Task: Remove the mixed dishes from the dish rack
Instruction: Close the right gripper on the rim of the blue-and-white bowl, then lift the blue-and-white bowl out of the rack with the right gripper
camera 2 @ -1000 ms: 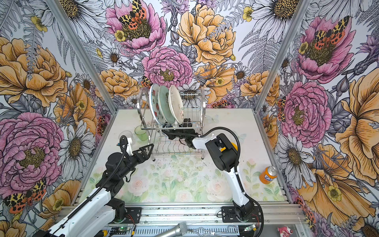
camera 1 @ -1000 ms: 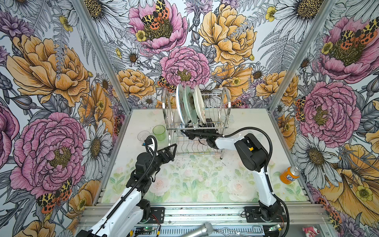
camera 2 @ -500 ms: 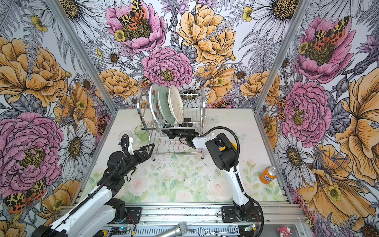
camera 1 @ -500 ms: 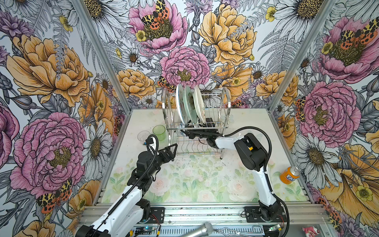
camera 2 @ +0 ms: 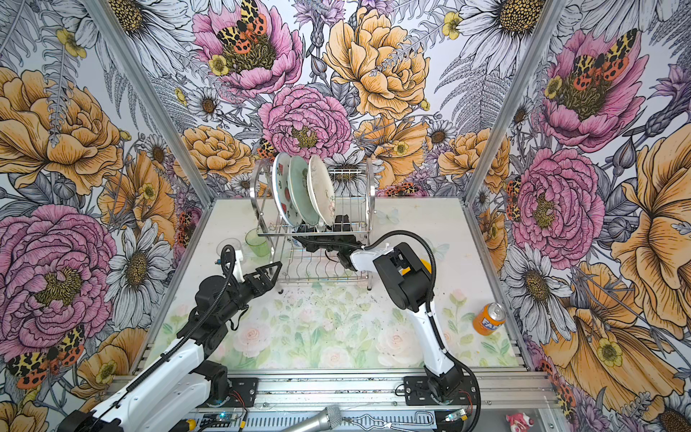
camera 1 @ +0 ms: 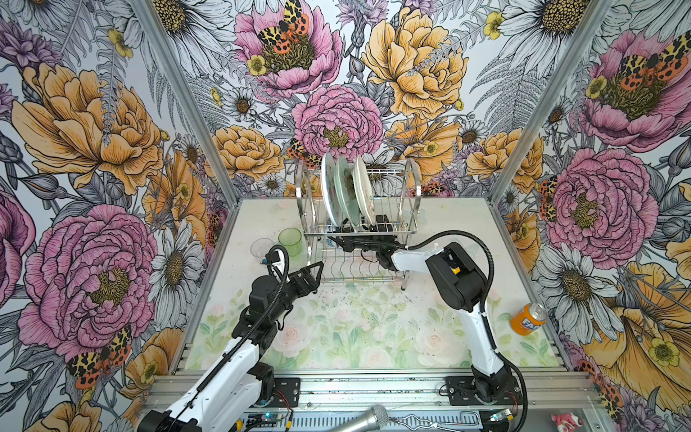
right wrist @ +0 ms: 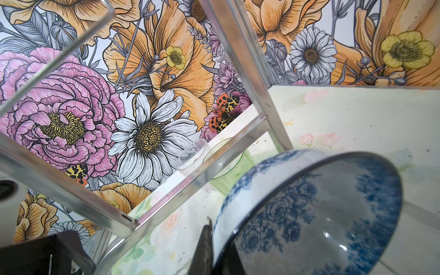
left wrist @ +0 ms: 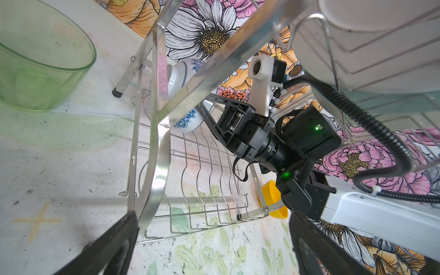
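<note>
The left claw hangs spread wide and empty, well above the table, with the arched end frame of the dish rack just ahead of its fingertips. A little further ahead and off to its side stand the green tumbler and the clear glass, both on the table outside the rack, so they look done. The yellow bowl lies beyond the rack's far leg, beside the right arm, and seems to be out too. Inside the lower tier the right claw is pinching the rim of the blue-and-white bowl, which sits tilted at the claw's tip and is not yet clear of the wires. Above that claw three plates stand on edge in the upper tier, untouched. I judge roughly half is left. Room is tight around the right claw: shelf wires run close overhead and frame bars cross just past the bowl. The way back toward its own arm opens onto bare table. The soda can stands well apart
</note>
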You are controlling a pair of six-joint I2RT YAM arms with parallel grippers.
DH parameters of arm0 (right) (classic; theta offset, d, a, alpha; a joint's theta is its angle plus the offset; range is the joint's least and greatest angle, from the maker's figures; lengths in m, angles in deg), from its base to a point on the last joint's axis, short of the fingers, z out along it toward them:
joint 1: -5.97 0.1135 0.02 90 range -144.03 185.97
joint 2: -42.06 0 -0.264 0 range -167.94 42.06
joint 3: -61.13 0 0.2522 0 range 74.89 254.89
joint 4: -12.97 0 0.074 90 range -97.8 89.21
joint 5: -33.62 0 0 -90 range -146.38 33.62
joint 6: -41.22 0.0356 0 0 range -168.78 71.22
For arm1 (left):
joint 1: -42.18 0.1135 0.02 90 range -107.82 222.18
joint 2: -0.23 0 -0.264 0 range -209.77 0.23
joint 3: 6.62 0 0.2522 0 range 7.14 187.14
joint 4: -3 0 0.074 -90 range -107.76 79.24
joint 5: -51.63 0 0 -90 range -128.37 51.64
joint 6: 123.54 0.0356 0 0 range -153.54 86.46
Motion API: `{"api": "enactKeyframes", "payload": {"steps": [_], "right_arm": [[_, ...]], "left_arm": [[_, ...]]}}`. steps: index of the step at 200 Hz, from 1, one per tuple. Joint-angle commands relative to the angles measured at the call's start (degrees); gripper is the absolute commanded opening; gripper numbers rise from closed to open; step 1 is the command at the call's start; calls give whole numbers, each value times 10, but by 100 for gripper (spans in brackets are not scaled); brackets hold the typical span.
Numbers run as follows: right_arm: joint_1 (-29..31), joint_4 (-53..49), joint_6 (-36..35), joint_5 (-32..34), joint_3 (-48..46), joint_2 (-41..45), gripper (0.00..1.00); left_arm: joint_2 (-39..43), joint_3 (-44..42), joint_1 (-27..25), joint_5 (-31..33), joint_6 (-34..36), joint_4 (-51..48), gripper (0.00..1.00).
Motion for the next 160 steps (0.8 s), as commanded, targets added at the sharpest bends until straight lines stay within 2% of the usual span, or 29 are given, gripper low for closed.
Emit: {"api": "enactKeyframes", "payload": {"steps": [1,160], "right_arm": [[4,49,-16,1,-8,19,0],[37,60,-68,40,-155,138,0]], "left_arm": [[2,16,-6,-9,0,13,99],[29,36,-15,8,12,-35,99]]}}
